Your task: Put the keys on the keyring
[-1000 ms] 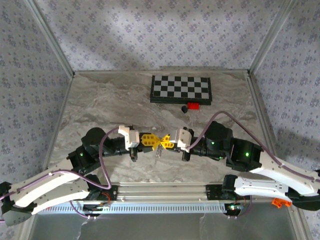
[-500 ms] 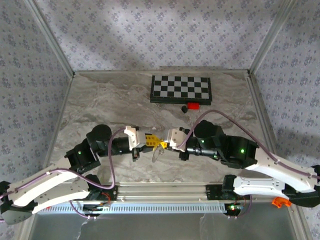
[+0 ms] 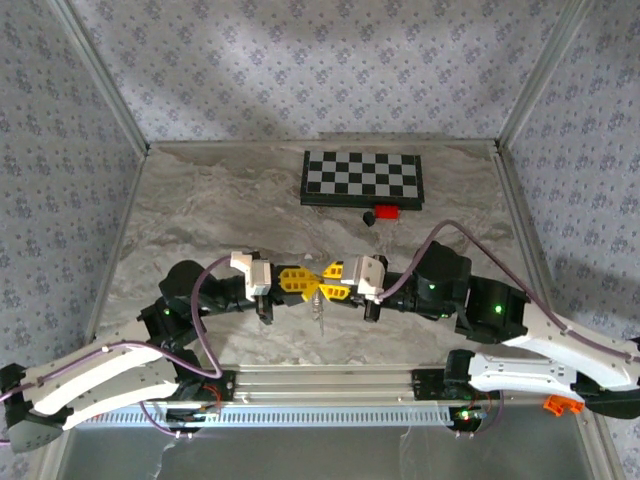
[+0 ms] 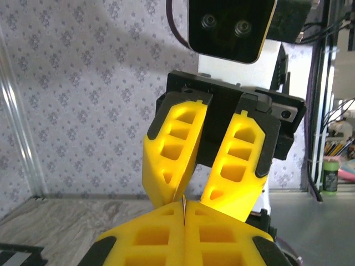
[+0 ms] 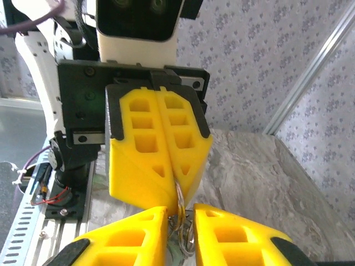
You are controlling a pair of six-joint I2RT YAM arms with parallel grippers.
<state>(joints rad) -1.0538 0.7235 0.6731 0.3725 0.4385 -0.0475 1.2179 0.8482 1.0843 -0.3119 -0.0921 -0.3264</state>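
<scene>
Top external view: the left gripper (image 3: 311,284) and the right gripper (image 3: 324,288) meet tip to tip above the table (image 3: 200,220), near the middle of its front edge. The keyring (image 3: 318,305) hangs as a thin pale strand just below the touching tips. A checkerboard (image 3: 362,178) lies at the far edge, with a small red block (image 3: 387,212) just in front of it.

On the right wrist camera, the left gripper (image 5: 176,185) has its yellow fingers pressed together, pinching the silvery loop of the keyring (image 5: 179,200). On the left wrist camera, the right gripper (image 4: 194,194) has its fingers slightly parted, with a visible gap between the tips.
</scene>
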